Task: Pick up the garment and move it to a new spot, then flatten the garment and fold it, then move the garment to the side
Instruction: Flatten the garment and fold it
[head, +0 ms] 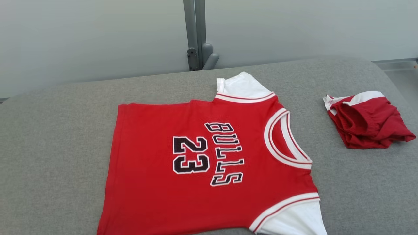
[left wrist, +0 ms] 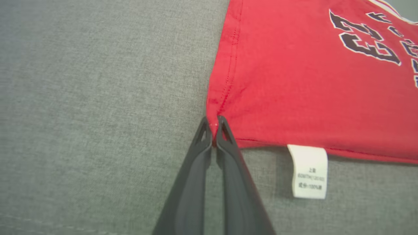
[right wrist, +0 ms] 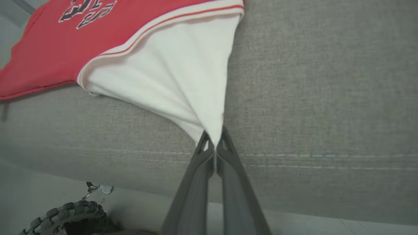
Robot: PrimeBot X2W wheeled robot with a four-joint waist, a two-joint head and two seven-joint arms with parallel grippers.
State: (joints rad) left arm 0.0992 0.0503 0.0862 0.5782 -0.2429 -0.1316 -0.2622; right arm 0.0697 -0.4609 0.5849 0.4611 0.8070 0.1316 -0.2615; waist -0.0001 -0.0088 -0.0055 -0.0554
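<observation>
Ok, grey padded surface [head: 58, 147] filled most of the head view. Red jersey [head: 147, 202] lay flat on it, centre to near side, collar to the right, hem to the left. One white sleeve pointed far, the other came off the near right corner. A crumpled bundle of red shorts [head: 372, 125] with white trim sat well apart, far right.

Left gripper [left wrist: 214, 125] came in low over the surface, fingers nearly flat to it, tips clamped on the jersey's near left hem corner. Red cloth was pinched between the tips, with almost no gap. Right gripper [right wrist: 214, 138] was in the same low pose at the near edge, tips closed on the point of the near white sleeve [right wrist: 169, 71], cloth drawn into a taut cone toward them.

Chest print read "BULLS" [head: 227, 153] over "23" [head: 191, 159], black with white outline, turned sideways in the head view. White care label [left wrist: 309, 171] stuck out from the near side seam, just right of the left gripper. Its print was mostly too small to read; "100%" was legible on the bottom line.
</observation>
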